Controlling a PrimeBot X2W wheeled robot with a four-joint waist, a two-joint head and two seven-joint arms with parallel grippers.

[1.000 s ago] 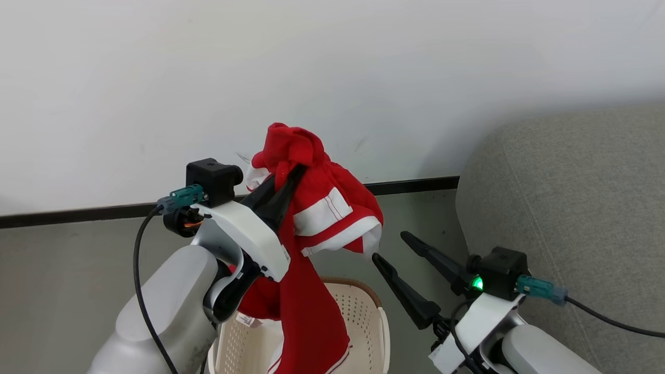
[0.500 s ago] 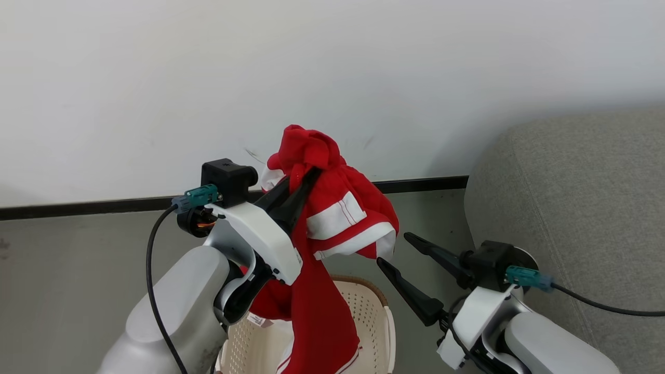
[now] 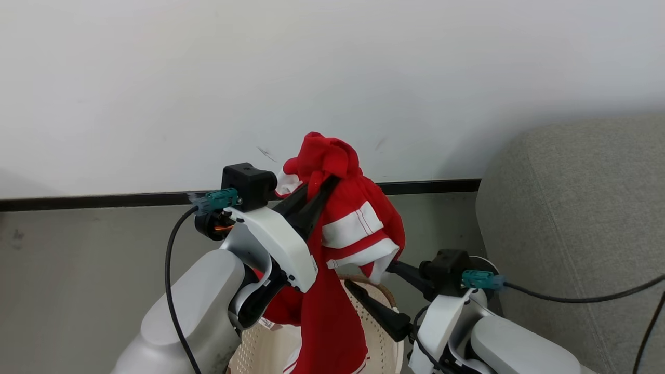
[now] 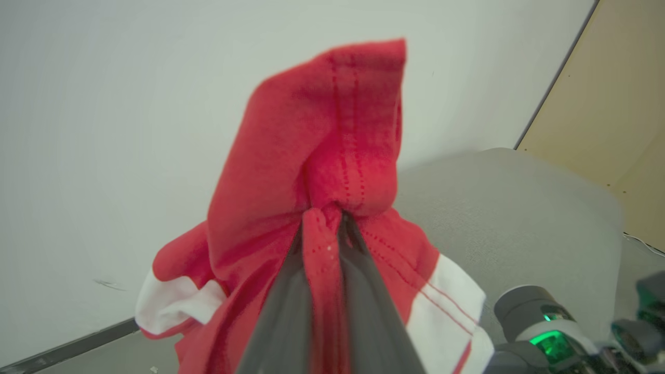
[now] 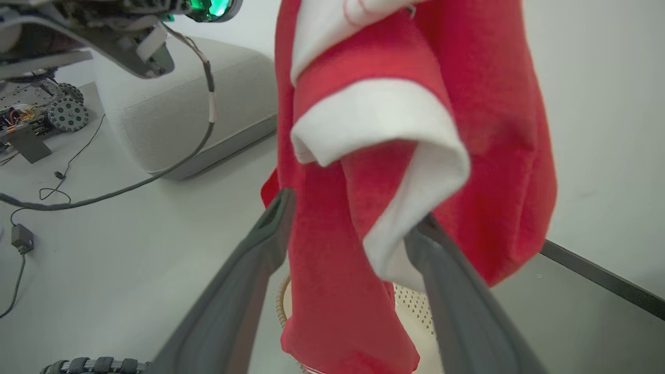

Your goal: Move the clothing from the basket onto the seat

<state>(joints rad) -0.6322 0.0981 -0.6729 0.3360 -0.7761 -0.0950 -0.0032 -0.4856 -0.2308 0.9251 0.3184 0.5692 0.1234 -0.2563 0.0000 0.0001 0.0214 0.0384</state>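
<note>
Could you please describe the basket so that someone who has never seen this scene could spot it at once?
Start at the big grey seat on the right and look left across the floor. Under the hanging red clothing stands the basket. It alone is cream-white, with perforated walls and a brown woven-look rim.

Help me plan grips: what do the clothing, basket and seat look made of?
Clothing: soft matte knit-like fabric, red with white panels; it folds and drapes limply, and stitching shows.
Basket: likely moulded plastic, cream, with punched holes; its brown rim looks woven.
Seat: grey textured upholstery fabric, matte, probably padded, judging by its rounded corners.
</note>
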